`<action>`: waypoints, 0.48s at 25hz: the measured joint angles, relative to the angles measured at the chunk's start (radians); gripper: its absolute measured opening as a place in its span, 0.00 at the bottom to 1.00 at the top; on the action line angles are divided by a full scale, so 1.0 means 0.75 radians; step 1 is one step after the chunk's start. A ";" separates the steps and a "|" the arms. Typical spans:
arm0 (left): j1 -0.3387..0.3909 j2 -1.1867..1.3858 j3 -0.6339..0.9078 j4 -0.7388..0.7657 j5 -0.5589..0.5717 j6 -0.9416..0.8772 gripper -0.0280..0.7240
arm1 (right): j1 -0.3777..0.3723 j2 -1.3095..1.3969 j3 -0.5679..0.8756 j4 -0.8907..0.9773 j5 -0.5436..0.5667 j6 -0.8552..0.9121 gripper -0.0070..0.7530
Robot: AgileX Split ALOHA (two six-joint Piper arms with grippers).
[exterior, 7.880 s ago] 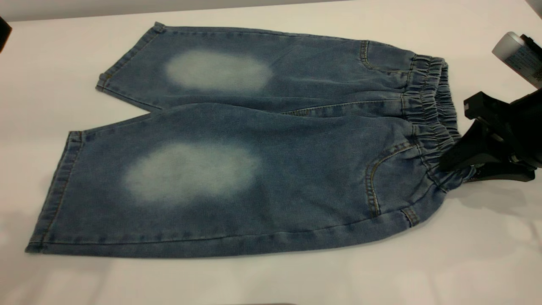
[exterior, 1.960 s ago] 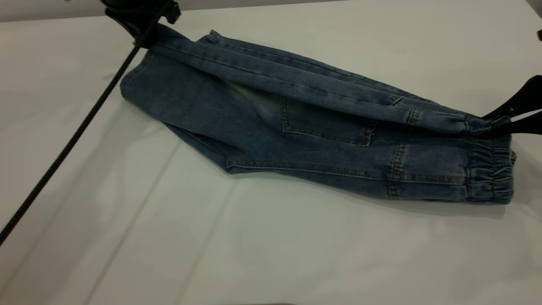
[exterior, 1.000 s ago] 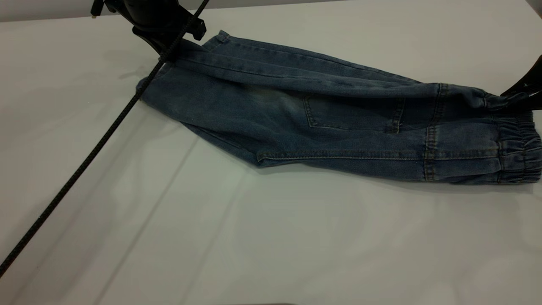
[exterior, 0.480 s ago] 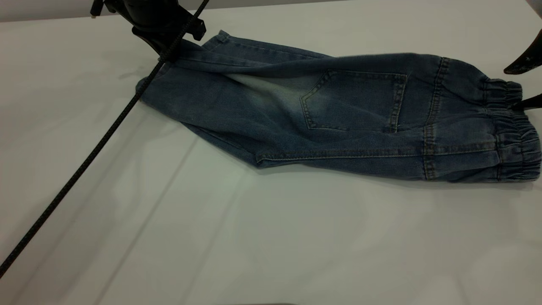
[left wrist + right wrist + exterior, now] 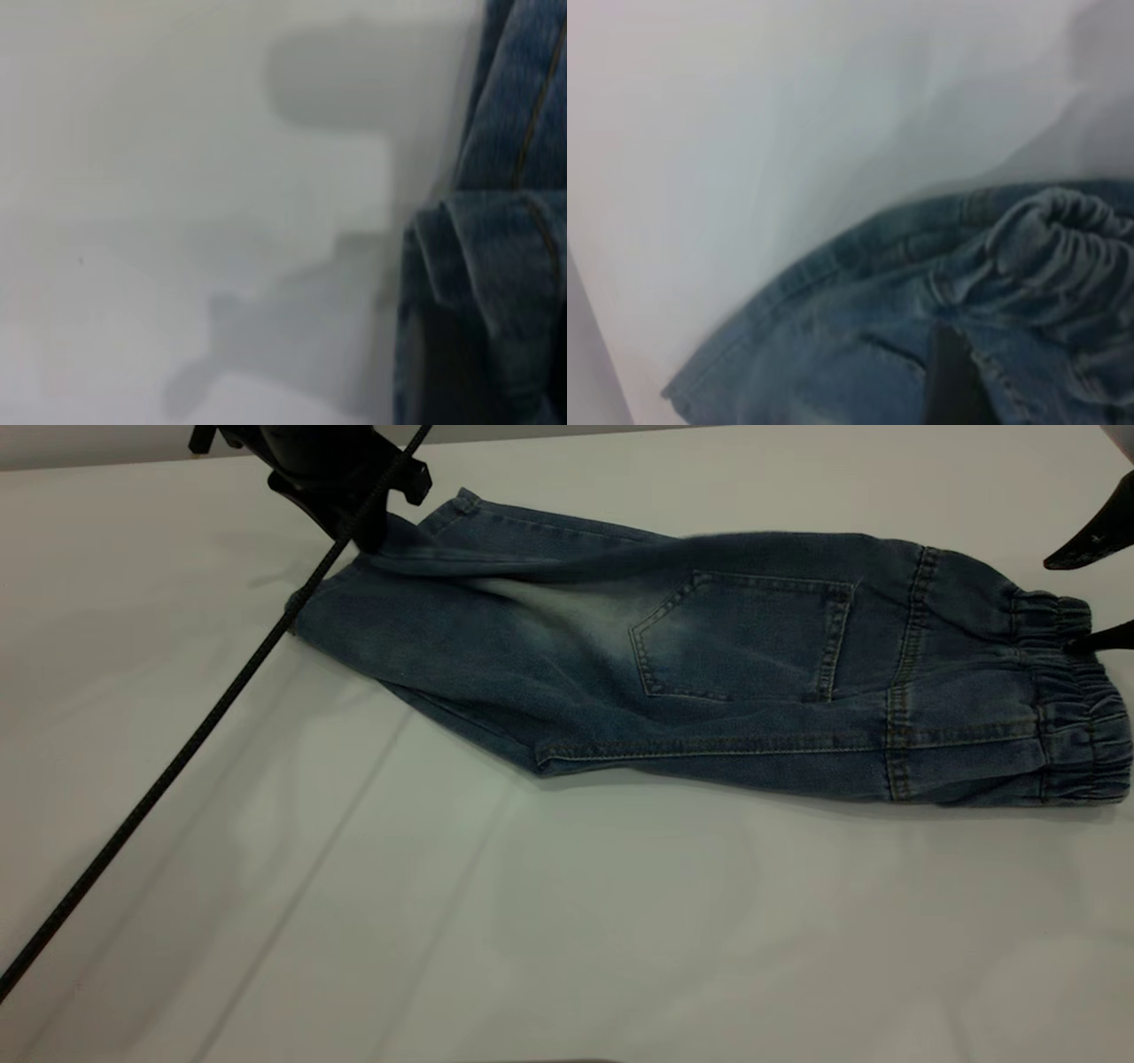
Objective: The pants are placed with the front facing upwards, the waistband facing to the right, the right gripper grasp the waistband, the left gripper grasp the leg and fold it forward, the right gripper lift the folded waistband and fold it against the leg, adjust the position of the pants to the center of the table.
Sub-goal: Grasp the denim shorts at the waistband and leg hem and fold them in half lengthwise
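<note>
- Right tool (image 5: 1094, 598), fingers apart beside the waistband (image 5: 1076, 691): regrasping may catch one layer.
- Left tool (image 5: 354, 514) clamped on the pants (image 5: 709, 673) cuff: pulling may undo the fold.

The surface (image 5: 567, 921) is a wide, pale, smooth tabletop with faint soft creases running across it, and most of it lies bare on the near side. Flat on it are the pants (image 5: 709, 682), folded lengthwise into one long denim strip with a back patch pocket facing up. That strip runs from the left gripper (image 5: 350, 509), whose jaws sit at the cuff end on the far side, across to the right gripper (image 5: 1085, 598), whose jaws stand apart with the lower tip at the waistband (image 5: 1076, 700). The gathered waistband rests on the surface just beneath those right jaws. A dark cable (image 5: 177, 753) slants across the surface from the left jaws.
</note>
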 joint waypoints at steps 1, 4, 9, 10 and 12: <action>0.000 0.000 -0.005 0.000 -0.019 -0.022 0.47 | 0.000 0.000 0.000 0.000 0.007 -0.011 0.53; 0.000 0.000 -0.027 0.000 -0.065 -0.097 0.55 | 0.000 0.000 0.000 0.000 0.020 -0.034 0.52; 0.000 0.000 -0.055 0.005 -0.075 -0.171 0.57 | 0.000 0.000 0.000 -0.022 0.046 -0.159 0.49; 0.000 0.000 -0.058 0.005 -0.062 -0.174 0.57 | 0.000 0.000 0.000 -0.051 0.054 -0.197 0.49; 0.000 -0.002 -0.072 0.005 -0.026 -0.179 0.57 | 0.000 0.000 0.000 -0.122 0.093 -0.249 0.49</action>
